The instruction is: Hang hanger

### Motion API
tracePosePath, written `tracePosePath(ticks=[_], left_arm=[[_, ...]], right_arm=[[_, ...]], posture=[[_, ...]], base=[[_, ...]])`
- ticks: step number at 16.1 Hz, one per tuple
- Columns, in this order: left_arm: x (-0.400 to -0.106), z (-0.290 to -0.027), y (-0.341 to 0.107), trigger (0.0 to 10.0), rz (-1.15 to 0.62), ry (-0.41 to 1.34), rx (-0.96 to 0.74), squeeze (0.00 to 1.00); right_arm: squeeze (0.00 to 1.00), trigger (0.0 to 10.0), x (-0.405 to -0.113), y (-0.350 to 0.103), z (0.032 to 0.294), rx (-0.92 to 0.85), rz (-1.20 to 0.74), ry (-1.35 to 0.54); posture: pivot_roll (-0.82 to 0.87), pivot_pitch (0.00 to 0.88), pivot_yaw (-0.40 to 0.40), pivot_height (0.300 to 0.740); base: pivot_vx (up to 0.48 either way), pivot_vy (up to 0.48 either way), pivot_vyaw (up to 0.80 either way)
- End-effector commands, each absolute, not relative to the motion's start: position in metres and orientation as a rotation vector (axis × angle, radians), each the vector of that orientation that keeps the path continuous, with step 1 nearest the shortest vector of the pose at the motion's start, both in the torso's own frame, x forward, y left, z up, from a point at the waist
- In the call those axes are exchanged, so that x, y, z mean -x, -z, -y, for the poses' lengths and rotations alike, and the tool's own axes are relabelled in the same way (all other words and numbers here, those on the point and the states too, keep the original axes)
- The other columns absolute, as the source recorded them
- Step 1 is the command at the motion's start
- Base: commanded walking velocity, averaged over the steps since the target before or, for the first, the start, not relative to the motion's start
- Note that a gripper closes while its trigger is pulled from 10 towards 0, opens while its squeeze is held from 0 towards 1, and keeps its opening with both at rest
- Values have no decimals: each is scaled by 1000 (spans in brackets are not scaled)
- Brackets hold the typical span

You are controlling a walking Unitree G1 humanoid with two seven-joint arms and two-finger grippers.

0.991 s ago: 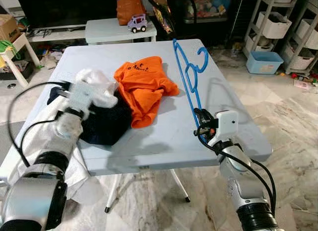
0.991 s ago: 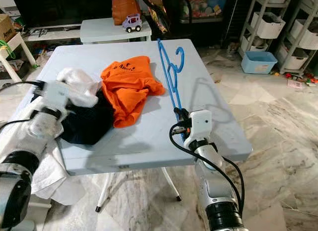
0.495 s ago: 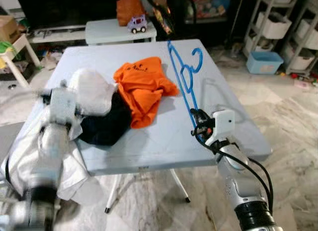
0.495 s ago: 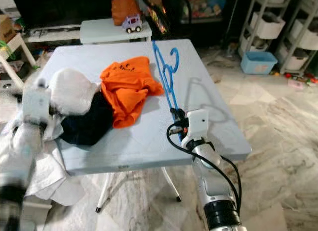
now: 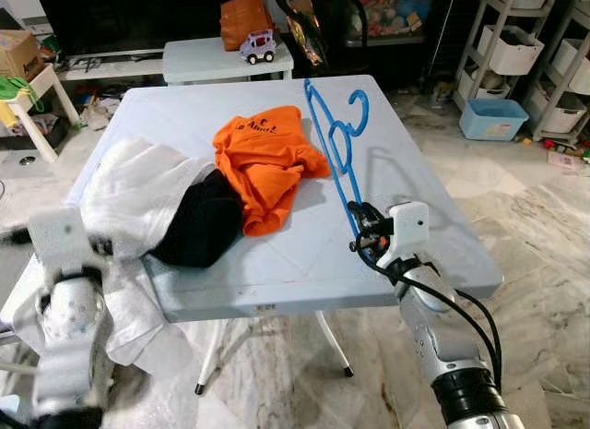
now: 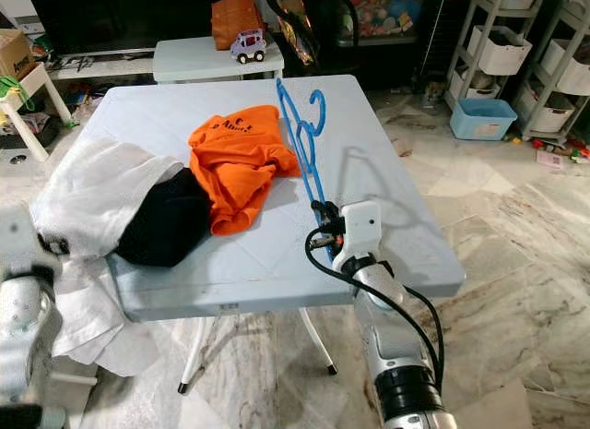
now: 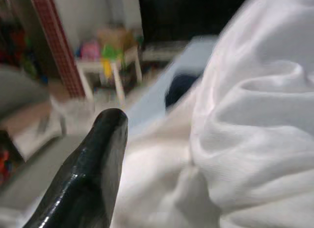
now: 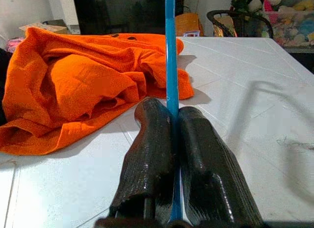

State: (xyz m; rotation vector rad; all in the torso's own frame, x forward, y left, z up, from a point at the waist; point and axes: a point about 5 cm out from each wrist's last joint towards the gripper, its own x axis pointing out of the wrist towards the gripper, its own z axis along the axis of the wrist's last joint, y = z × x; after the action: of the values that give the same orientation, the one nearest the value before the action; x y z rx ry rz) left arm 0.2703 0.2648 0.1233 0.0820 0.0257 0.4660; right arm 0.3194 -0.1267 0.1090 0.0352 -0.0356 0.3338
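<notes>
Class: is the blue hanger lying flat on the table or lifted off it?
Lifted. The right end effector is shut on the hanger, holding it tilted above the table, where it casts a shadow.

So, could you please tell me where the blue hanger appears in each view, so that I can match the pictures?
Left eye view: hanger stands right of centre, its low end in the right tool.
Right eye view: hanger at centre, above the table.
Left wrist view: not in it.
Right wrist view: a thin blue bar rising at centre.
Shared landmark: the orange shirt, beside the hanger.
</notes>
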Motion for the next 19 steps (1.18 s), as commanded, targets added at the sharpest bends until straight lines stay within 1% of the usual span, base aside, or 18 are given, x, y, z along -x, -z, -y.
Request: tracePosePath(ticks=[1,2,3,4,7,8,9,10,11,12,13,14,15,17,19], left_arm=[[-267,-268,-118,10000,-79,-500,-43,1000],[-268,-263,-111,10000,-143,-481,-19,1000],[-269,-260,-109,10000,-162,-482,1,1000],[-274,-253,-104,10000,-212,-451,55,1000],[-286,-242,-93,10000,-295,-388,107,1000],[-290,-241,-93,10000,-301,-379,114,765],[-302,-238,-94,10000,-289,-337,135,694],[-313,-238,-101,10000,-266,-328,139,424],[-325,-234,-109,10000,-242,-283,143,349],[-336,-229,-115,10000,-219,-253,147,337],[-353,-218,-122,10000,-204,-213,145,0],[-365,-207,-131,10000,-166,-185,159,0],[-370,-203,-136,10000,-149,-175,169,0],[-387,-174,-168,10000,-25,-61,166,0],[-392,-154,-184,10000,39,46,143,0]], right_arm=[[0,10000,-321,-108,127,-38,22,-340],[0,10000,-321,-108,127,-38,22,-340],[0,10000,-321,-108,127,-38,23,-340],[0,10000,-321,-108,127,-38,23,-340],[0,10000,-321,-108,128,-38,27,-334],[0,10000,-321,-109,128,-37,28,-333],[0,10000,-322,-109,128,-36,30,-330],[0,10000,-322,-109,129,-32,31,-327],[0,10000,-323,-110,130,-30,34,-322],[0,10000,-324,-110,130,-27,34,-317],[0,10000,-325,-110,130,-26,34,-313],[0,10000,-325,-111,129,-24,35,-311],[0,10000,-326,-111,129,-23,36,-310],[0,10000,-326,-111,130,-16,36,-298],[0,10000,-326,-111,130,-16,36,-294]], posture=[[-66,1,3,740],[-69,0,4,740],[-70,0,5,740],[-78,0,10,740],[-92,0,11,740],[-92,0,11,740],[-94,0,10,740],[-100,0,9,740],[-103,0,9,740],[-103,0,7,740],[-111,0,6,740],[-115,0,5,740],[-115,0,5,740],[-124,0,6,740],[-128,0,8,740]], base=[[0,0,0],[0,0,0],[0,0,0],[0,0,0],[0,0,0],[0,0,0],[0,0,0],[0,0,0],[0,0,0],[0,0,0],[0,0,0],[0,0,0],[0,0,0],[0,0,0],[0,0,0]])
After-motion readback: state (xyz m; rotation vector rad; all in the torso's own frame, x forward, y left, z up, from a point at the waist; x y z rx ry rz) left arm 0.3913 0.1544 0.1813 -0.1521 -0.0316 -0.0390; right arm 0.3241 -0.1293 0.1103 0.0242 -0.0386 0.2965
